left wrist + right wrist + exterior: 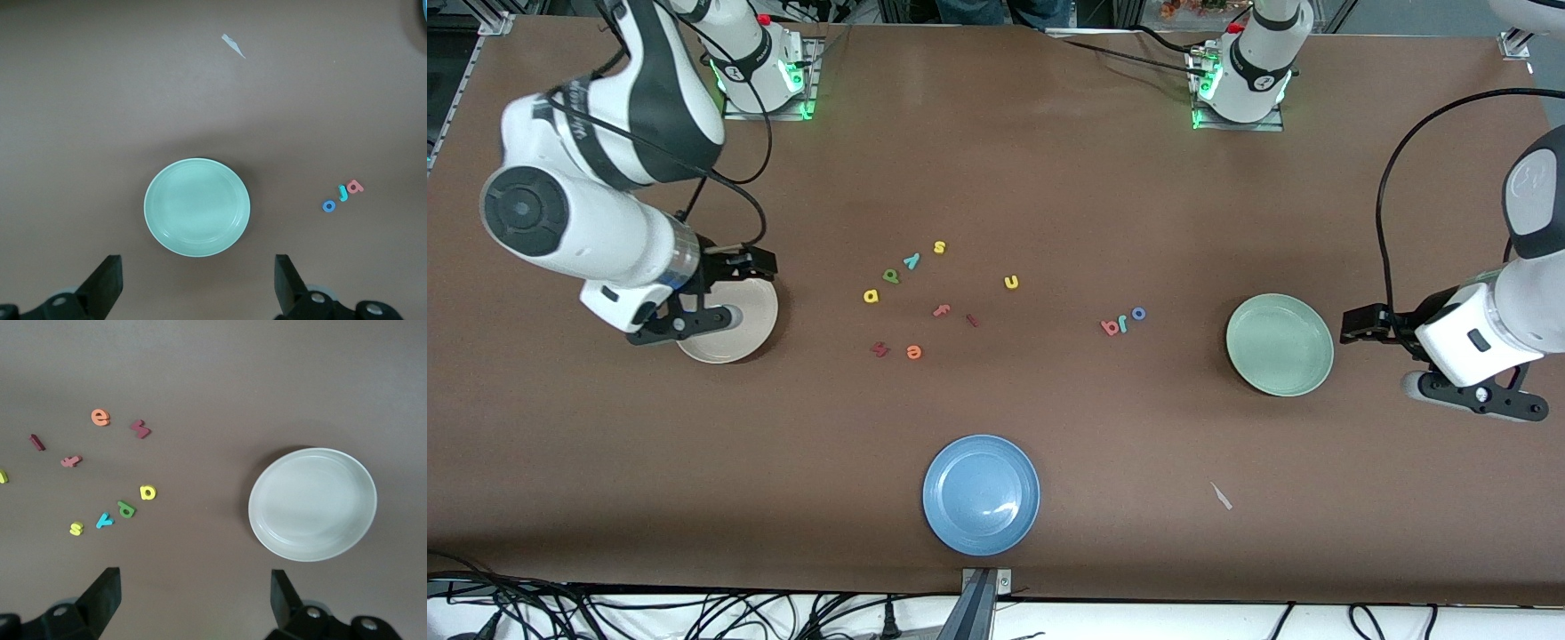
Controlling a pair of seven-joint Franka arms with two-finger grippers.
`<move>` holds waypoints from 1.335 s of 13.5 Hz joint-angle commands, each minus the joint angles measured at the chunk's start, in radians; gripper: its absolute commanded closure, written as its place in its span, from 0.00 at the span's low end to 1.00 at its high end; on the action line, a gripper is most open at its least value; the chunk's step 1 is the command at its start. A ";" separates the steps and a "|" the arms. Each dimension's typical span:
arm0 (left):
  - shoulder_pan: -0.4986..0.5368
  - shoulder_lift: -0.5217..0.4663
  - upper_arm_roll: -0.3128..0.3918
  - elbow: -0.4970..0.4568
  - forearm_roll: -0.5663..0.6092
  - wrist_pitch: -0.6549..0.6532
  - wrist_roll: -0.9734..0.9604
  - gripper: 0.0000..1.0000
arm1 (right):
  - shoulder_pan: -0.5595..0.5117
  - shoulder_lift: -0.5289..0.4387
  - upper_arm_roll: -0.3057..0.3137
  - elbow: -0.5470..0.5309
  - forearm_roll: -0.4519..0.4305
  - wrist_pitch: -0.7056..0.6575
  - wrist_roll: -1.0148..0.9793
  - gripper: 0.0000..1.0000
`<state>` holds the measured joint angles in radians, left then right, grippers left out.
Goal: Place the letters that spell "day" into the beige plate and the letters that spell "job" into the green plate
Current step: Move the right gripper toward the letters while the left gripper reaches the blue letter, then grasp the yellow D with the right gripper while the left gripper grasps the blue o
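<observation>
Tabletop (996, 178): plain brown sheet, pretty bare apart from three plates, a scatter of toy letters and a small white scrap (1221, 496) near the camera edge. Cables run along the floor below the near edge.
Right gripper (694, 322): hanging over the beige plate (751, 333) at the right arm's end, jaws spread wide, nothing in them.
Beige plate: nothing in it.
Day letters: yellow a (871, 296), green d (891, 276) and teal y (911, 260) sit in a slanted row mid-table, with a yellow s (939, 247) just past the y.
Job letters: red b (1110, 327), teal j (1123, 323) and blue o (1138, 313) huddle together, toward the green plate (1279, 345).
Green plate: nothing in it either.
Blue plate (981, 494): nearest the camera.
Left gripper (1474, 396): up beside the green plate at the left arm's end, jaws wide, holding nothing.
</observation>
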<state>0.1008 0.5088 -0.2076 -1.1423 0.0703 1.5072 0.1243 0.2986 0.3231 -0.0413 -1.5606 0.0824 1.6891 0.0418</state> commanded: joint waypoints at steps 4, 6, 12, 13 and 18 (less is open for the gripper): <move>-0.048 0.037 -0.004 -0.137 -0.106 0.066 -0.095 0.00 | 0.073 0.093 -0.009 0.007 -0.003 0.096 0.113 0.01; -0.072 0.031 -0.021 -0.247 -0.109 0.201 -0.240 0.00 | 0.100 0.111 -0.009 0.001 -0.007 0.115 0.121 0.01; -0.147 0.034 -0.030 -0.512 -0.110 0.511 -0.506 0.11 | 0.102 -0.028 0.061 -0.416 -0.009 0.521 0.205 0.01; -0.162 0.036 -0.030 -0.551 -0.121 0.543 -0.546 0.11 | 0.100 -0.030 0.069 -0.449 -0.010 0.552 0.207 0.01; -0.208 0.118 -0.030 -0.590 -0.125 0.620 -0.823 0.10 | 0.100 -0.039 0.100 -0.671 -0.010 0.832 0.207 0.01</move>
<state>-0.0882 0.6071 -0.2449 -1.7286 -0.0246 2.1058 -0.6240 0.3993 0.3256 0.0507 -2.1288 0.0803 2.4302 0.2338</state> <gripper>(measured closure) 0.101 0.004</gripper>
